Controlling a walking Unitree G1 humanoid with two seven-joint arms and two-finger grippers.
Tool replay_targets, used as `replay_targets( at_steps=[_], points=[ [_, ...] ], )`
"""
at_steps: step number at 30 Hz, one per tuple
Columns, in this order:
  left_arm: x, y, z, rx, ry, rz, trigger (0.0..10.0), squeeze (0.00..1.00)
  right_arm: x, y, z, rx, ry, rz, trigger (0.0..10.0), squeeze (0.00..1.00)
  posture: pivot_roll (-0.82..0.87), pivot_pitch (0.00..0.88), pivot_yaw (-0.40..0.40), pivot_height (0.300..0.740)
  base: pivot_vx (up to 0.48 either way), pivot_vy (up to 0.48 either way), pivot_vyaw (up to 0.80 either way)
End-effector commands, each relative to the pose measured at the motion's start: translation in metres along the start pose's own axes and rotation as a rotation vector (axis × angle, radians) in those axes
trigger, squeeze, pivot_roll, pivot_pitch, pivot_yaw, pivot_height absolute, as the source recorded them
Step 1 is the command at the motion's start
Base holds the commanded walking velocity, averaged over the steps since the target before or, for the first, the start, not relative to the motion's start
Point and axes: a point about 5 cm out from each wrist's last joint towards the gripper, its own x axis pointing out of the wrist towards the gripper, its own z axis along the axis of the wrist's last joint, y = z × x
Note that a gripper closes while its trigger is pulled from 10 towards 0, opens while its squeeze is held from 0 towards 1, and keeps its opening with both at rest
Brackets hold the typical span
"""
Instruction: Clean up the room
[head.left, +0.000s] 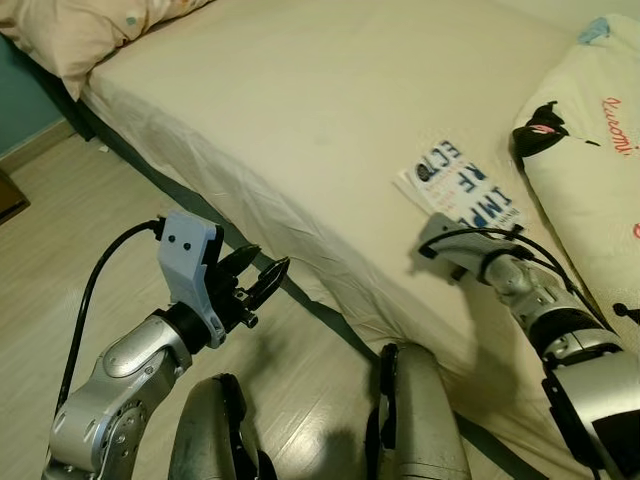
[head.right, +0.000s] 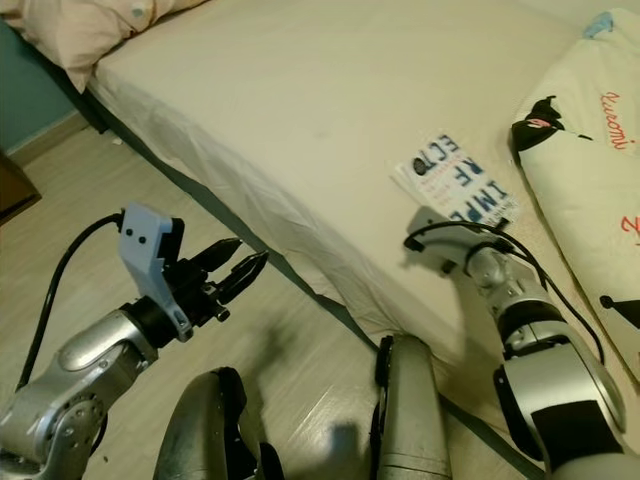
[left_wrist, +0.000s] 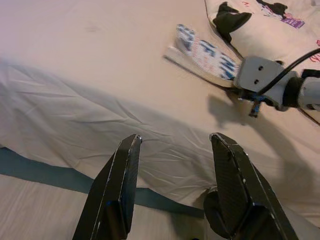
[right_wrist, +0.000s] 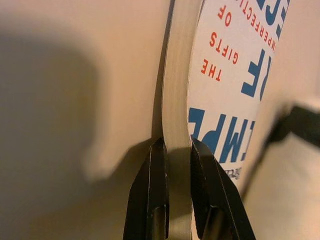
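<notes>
White book (head.left: 458, 186) pinched in right claw (right_wrist: 179, 150), pillow (head.left: 590, 150) beside, bed (head.left: 300, 110)

- the bed (head.left: 300, 90) has a plain cream sheet.
- a book (head.left: 458, 183) lies flat on it.
- a pillow (head.left: 90, 30) sits at one end.
- a printed pillow (head.left: 590, 160) lies just beside the book.

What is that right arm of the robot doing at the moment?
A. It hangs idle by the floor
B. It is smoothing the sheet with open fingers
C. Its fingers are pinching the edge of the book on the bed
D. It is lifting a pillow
C: in the right wrist view the right gripper has its two black fingers closed on either side of the page edge of the book, which lies on the bed.
</notes>
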Motion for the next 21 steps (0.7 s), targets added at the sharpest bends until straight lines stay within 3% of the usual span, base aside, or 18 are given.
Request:
replay_targets(
  at_steps=[1,5,6,8,11,21],
  points=[
    [0.0,-0.001,-0.004,-0.004,0.005,-0.002,10.0,0.0,0.003,0.016,0.019,0.042,-0.1,0.095,1.8,0.0,0.09,0.392,0.049,0.536,0.0,0.0,0.0],
    [0.0,-0.001,-0.005,-0.003,0.004,-0.003,10.0,0.0,0.003,0.016,0.02,0.048,-0.107,0.101,1.8,0.0,0.09,0.392,0.049,0.536,0.0,0.0,0.0],
    [0.001,-0.001,-0.004,-0.003,0.002,-0.004,10.0,0.0,0.003,0.023,0.028,0.06,-0.16,0.162,2.6,0.0,0.08,0.392,0.051,0.536,0.0,0.0,0.0],
    [0.002,-0.001,-0.004,-0.004,-0.002,-0.007,10.0,0.0,0.002,0.035,0.04,0.067,-0.241,0.257,3.0,0.0,0.08,0.393,0.054,0.536,0.0,0.0,0.0],
    [0.002,-0.001,-0.004,-0.004,-0.004,-0.009,10.0,0.0,0.001,0.038,0.044,0.063,-0.271,0.288,2.9,0.0,0.08,0.393,0.054,0.536,0.0,0.0,0.0],
    [0.004,-0.002,-0.006,-0.004,-0.005,-0.012,10.0,0.0,0.002,0.033,0.057,0.071,-0.34,0.259,3.5,0.0,0.08,0.39,0.054,0.536,0.0,0.0,0.0]
  ],
)
